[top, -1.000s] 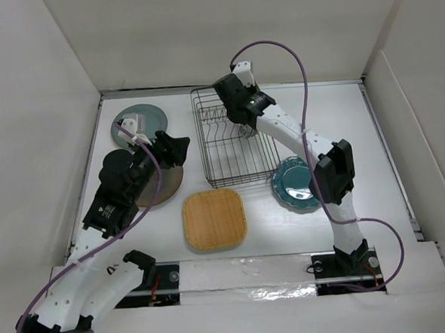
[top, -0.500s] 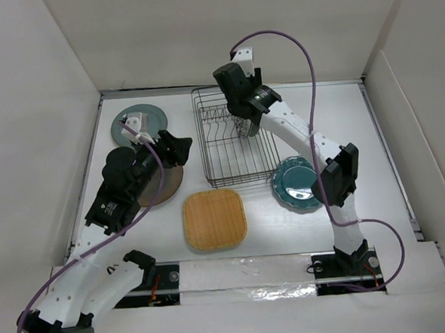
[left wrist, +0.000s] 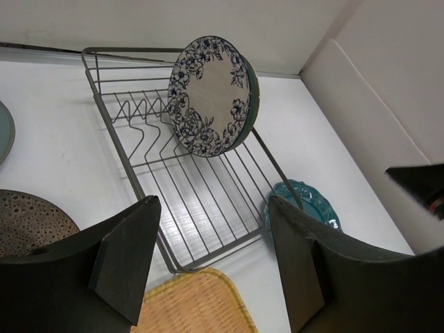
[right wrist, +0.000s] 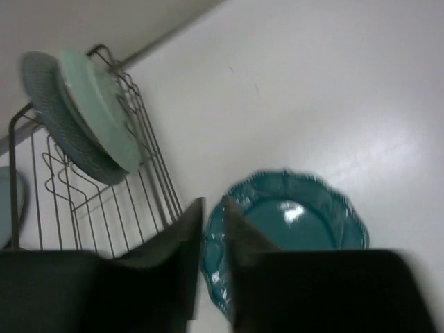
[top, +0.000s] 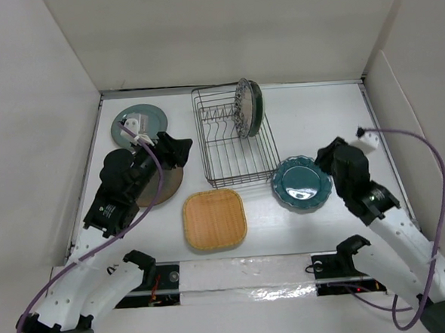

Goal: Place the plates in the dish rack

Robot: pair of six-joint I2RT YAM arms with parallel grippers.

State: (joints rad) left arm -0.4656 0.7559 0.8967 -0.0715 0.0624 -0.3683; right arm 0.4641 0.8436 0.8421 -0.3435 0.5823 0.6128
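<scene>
The black wire dish rack (top: 233, 147) holds two upright plates at its far right: the white plate with a blue floral rim (top: 242, 109) and the pale mint plate (top: 255, 106) behind it. Both show in the left wrist view (left wrist: 208, 97) and the right wrist view (right wrist: 97, 104). The dark teal scalloped plate (top: 300, 183) lies flat right of the rack. My right gripper (top: 324, 155) hovers over its right edge, jaws nearly together and empty. The orange-tan square plate (top: 214, 218) lies in front of the rack. My left gripper (top: 178, 150) is open and empty above the brown plate (top: 163, 187). The grey-teal plate (top: 138, 122) lies far left.
White walls enclose the table on the left, back and right. The rack's near half (left wrist: 201, 201) shows bare wire and tines. A taped strip (top: 251, 270) runs along the near table edge between the arm bases.
My right arm has pulled back from over the rack to the near right, above the dark teal plate. The two upright plates in the rack are now uncovered. The left arm has barely moved.
</scene>
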